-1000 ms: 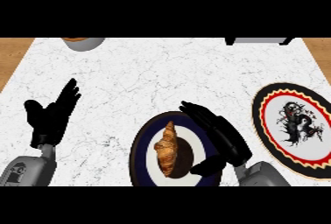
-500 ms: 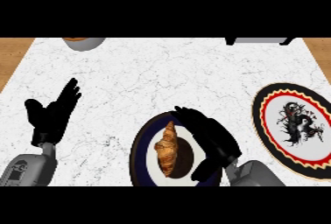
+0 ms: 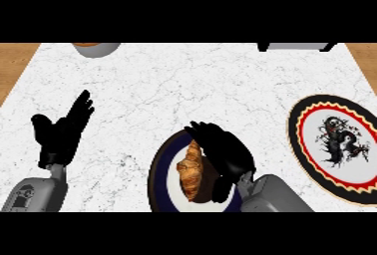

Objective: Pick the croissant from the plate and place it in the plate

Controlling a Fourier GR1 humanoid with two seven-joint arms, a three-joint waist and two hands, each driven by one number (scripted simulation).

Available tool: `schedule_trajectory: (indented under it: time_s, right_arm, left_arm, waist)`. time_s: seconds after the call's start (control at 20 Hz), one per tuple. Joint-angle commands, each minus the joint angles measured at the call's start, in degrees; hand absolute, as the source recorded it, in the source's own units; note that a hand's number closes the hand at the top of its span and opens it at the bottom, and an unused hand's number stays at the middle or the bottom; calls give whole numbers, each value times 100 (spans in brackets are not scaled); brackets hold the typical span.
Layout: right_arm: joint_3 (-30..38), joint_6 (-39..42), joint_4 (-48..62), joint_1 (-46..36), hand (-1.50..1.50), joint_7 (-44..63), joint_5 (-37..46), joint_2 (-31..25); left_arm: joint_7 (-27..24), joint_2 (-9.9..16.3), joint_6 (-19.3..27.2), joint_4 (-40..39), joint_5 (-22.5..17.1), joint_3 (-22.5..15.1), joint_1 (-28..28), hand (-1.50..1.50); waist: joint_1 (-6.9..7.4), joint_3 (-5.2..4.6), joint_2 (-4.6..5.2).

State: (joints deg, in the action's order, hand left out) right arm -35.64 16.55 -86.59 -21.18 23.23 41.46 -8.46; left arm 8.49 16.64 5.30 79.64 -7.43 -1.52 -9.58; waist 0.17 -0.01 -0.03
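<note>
A golden-brown croissant [image 3: 191, 170] lies lengthwise on a dark-rimmed plate [image 3: 158, 175] near the counter's front edge. My right hand [image 3: 227, 155] hovers over that plate's right half, right beside the croissant. Its fingers are relaxed and reach up-left along the pastry, and the thumb sits low near the croissant's near end; nothing is held. A second plate [image 3: 307, 155], white with a black, red and yellow rim and a dark figure in its middle, lies at the right. My left hand [image 3: 62, 132] rests open at the left, fingers up.
A bowl [image 3: 95, 48] shows at the counter's far left edge and a grey object [image 3: 294, 46] at the far right edge. Wooden surface [image 3: 15, 64] borders the white marble counter [image 3: 184, 84] on both sides.
My right hand has slid left over the dark-rimmed plate, closing in on the croissant's right side. The left hand and the croissant have stayed put.
</note>
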Motion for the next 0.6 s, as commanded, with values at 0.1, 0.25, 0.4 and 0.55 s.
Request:
schedule_trajectory:
  time_s: [0.1, 0.25, 0.4, 0.55]
  right_arm:
    - [-25, 415, 61, 211, -150, 262, 412, 393]
    - [278, 613, 376, -74, -150, 138, 554, 636]
    - [291, 502, 856, -430, -150, 189, 722, 830]
    - [577, 289, 1337, -459, -150, -380, 920, 709]
  left_arm:
    - [216, -243, 131, 180, 263, 14, -85, 0]
    - [1, -267, -54, 245, 383, 18, 214, 0]
    - [-181, -160, -251, -254, 266, 332, -187, 0]
    - [311, -394, 1, 191, 432, 149, -69, 0]
  waist:
    - [-8, 1, -1]
    - [0, 1, 0]
    - [-4, 1, 5]
    - [6, 2, 3]
